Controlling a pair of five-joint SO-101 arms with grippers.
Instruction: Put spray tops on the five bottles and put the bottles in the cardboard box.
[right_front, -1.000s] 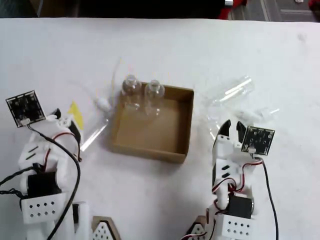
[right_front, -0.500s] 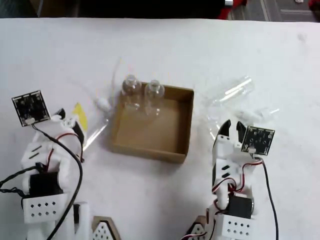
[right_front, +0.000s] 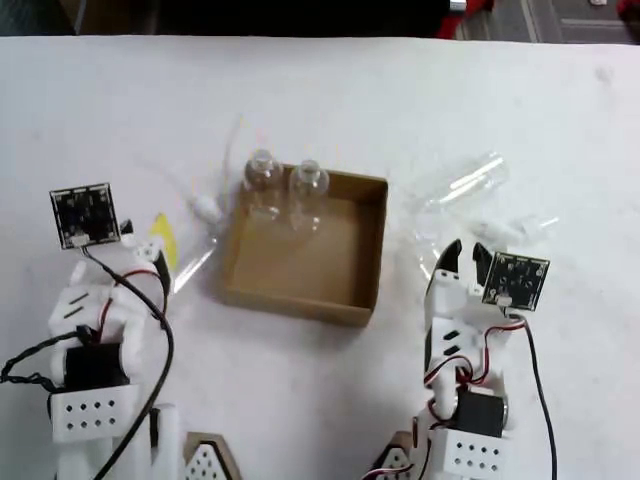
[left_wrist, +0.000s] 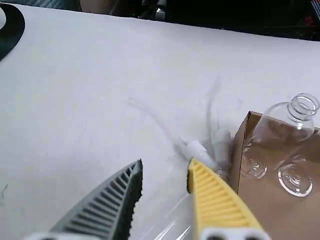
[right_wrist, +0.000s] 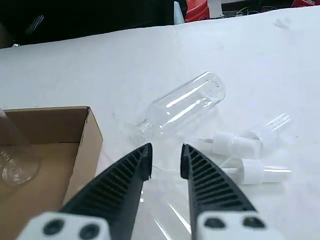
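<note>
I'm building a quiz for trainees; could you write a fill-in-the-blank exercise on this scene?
The cardboard box holds ___ bottles. The loose bottle by the right gripper lies on its ___. The left gripper has one grey finger and one ___ finger.
Missing: two; side; yellow.

Left claw (left_wrist: 165, 166), right claw (right_wrist: 166, 150) (both parted), low.

brown cardboard box (right_front: 300, 298), clear bottles (right_wrist: 185, 104), white table (right_front: 420, 100)
</note>
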